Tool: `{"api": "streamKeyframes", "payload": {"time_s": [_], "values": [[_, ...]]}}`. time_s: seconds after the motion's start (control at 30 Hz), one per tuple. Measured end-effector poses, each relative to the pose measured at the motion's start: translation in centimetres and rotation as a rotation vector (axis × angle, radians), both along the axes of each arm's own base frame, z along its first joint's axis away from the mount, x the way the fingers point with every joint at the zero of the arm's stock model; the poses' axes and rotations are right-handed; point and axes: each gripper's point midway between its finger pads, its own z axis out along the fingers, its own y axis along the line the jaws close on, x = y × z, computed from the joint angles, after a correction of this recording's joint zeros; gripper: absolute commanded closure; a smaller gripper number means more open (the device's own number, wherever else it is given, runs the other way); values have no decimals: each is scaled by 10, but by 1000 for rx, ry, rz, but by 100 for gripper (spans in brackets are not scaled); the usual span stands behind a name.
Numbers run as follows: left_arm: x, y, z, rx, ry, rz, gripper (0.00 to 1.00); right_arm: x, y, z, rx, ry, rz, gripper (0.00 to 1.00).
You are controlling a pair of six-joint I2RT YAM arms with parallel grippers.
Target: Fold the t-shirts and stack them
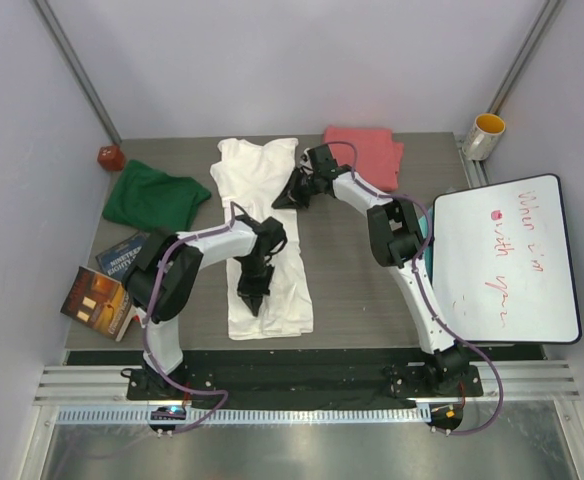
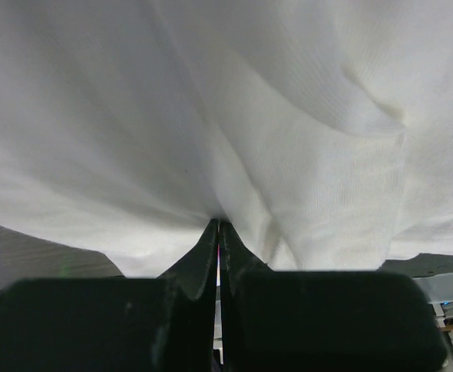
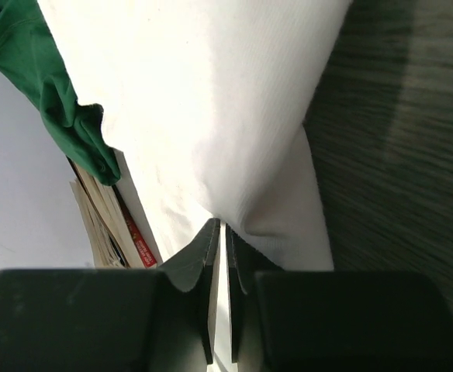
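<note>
Pinching the white t-shirt point(image 1: 284, 295) at two places, the left arm's jaws were closed on a gather of cloth near its lower middle and the right arm's jaws on its right edge by the sleeve, the garment lying lengthwise down the middle of the surface point(image 1: 357, 290). The dark green t-shirt point(image 1: 152, 197) sat crumpled to its left and the coral-pink t-shirt point(image 1: 364, 152) at the far edge, neither yet stacked. A first fold looked to be in hand; the next move would call for both arms to open their jaws and let go of the cloth, leaving it where it lay.
</note>
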Motion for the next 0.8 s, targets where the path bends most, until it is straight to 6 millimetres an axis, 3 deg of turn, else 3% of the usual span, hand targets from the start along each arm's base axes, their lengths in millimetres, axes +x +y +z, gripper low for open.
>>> {"api": "streamKeyframes", "payload": {"time_s": [0.17, 0.37, 0.6, 0.8], "values": [[-6, -2, 0, -9, 8, 6, 100, 2, 0, 0, 2, -3, -1, 85], [-11, 1, 4, -13, 4, 9, 100, 3, 2, 2, 9, -10, 3, 69], [-1, 11, 24, 13, -95, 10, 65, 3, 5, 10, 45, -34, 35, 60], [35, 8, 69, -21, -299, 45, 61, 8, 0, 25, 51, -56, 20, 57]]}}
